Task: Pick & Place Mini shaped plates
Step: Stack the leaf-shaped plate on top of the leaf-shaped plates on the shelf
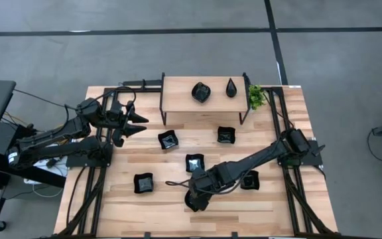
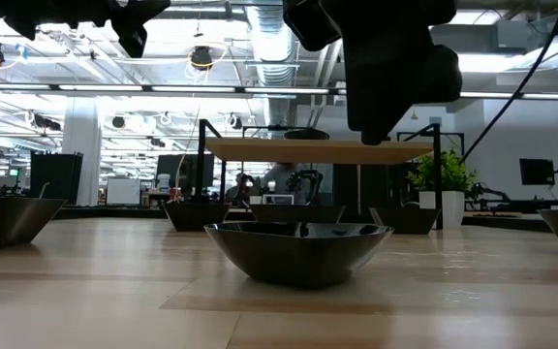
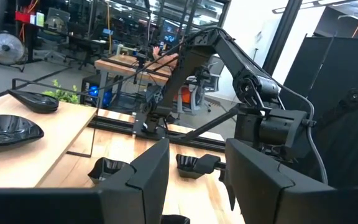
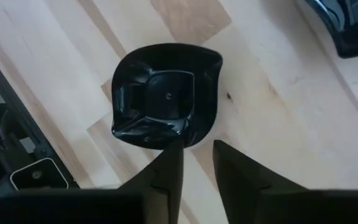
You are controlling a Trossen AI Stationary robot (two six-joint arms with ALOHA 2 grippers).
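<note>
A black rounded-square mini plate [image 4: 166,96] rests by its base on the wooden table near the front edge [image 2: 298,247]. My right gripper [image 4: 196,152] hangs above its rim [image 2: 371,136], pointing steeply down, fingers a little apart with only bare wood between them; in the high view the gripper [image 1: 194,200] covers this plate. My left gripper [image 1: 140,125] hovers at the left, level, open and empty [image 3: 197,168]. A leaf-shaped plate [image 1: 201,91] and a teardrop plate [image 1: 231,87] lie on the raised shelf [image 1: 178,96].
Other square plates sit on the table [image 1: 168,140], [image 1: 226,135], [image 1: 194,162], [image 1: 143,182], [image 1: 249,179]. A small green plant [image 1: 255,97] stands beside the shelf's right end. Dark arm frames run along both table sides [image 1: 88,192]. Bare wood lies left of the right gripper.
</note>
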